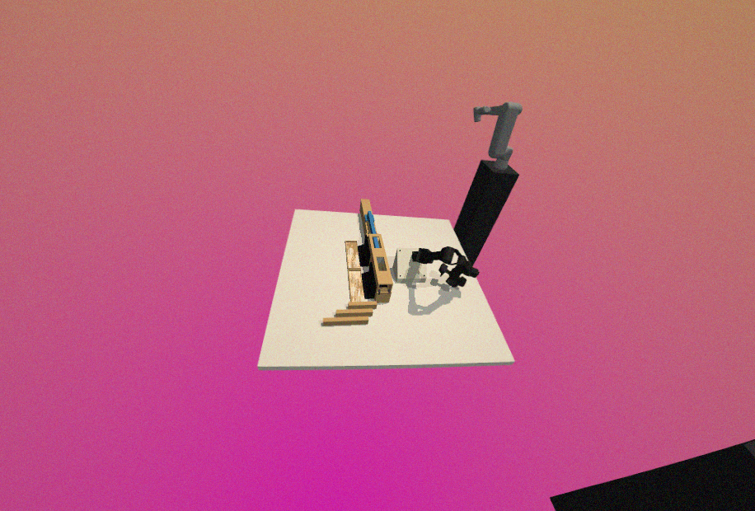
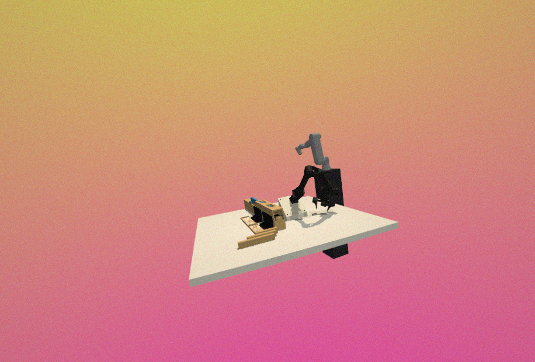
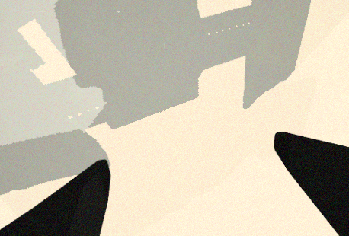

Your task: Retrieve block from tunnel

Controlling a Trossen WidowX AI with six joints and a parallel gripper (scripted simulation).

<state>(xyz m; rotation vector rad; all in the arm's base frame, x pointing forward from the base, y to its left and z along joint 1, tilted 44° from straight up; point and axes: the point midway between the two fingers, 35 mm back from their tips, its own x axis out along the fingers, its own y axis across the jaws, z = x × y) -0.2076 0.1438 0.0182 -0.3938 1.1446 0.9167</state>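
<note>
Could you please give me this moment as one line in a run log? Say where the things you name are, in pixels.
tool point(image 2: 323, 204) point(image 3: 193, 153): open, nothing held | wooden tunnel point(image 1: 377, 272) point(image 2: 266, 206): standing on table point(image 1: 306, 343) point(image 2: 216, 256) | wooden rods point(image 1: 345, 321) point(image 2: 255, 243): lying beside tunnel's end

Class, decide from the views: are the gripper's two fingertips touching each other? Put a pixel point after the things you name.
Apart. The wrist view shows it: the gripper's point(image 3: 192, 150) black fingertips stand on opposite sides, with pale tabletop visible between them.

Three wooden rods point(image 1: 345, 321) are laid beside the near end of a long wooden tunnel point(image 1: 381, 268). Blue parts point(image 1: 371, 222) are seen at its far half. All are supported by a white table point(image 1: 306, 264).
</note>
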